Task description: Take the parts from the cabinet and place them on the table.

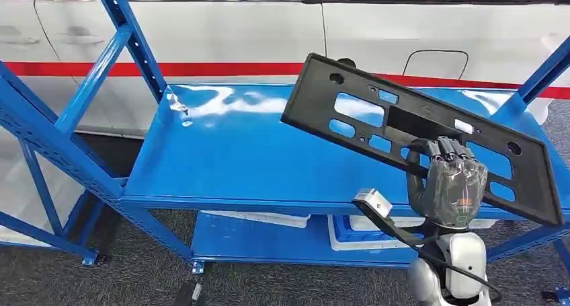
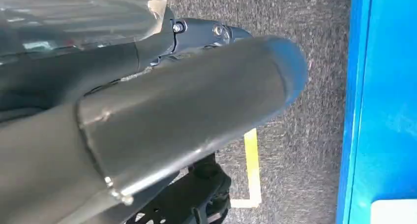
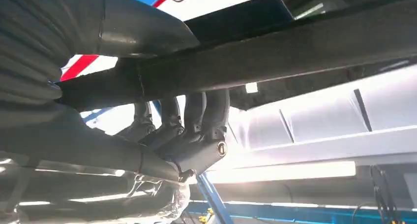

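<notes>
Above the blue shelf (image 1: pixel 222 158), black plastic panel (image 1: pixel 376 114) held tilted and clear of the surface, right hand (image 1: pixel 447 185) gripping its lower edge, fingers (image 3: pixel 196 115) hooked through a cut-out. Carrying step judged under way, placement not yet made; left hand (image 2: pixel 147 115) beside the rack, finger state impossible to tell. Next move: lower and level the panel onto the table before release.

One black panel (image 1: pixel 430 128), one blue rack (image 1: pixel 222 151) with two shelves, two white trays (image 1: pixel 262 218) beneath, one white car (image 1: pixel 269 23).
</notes>
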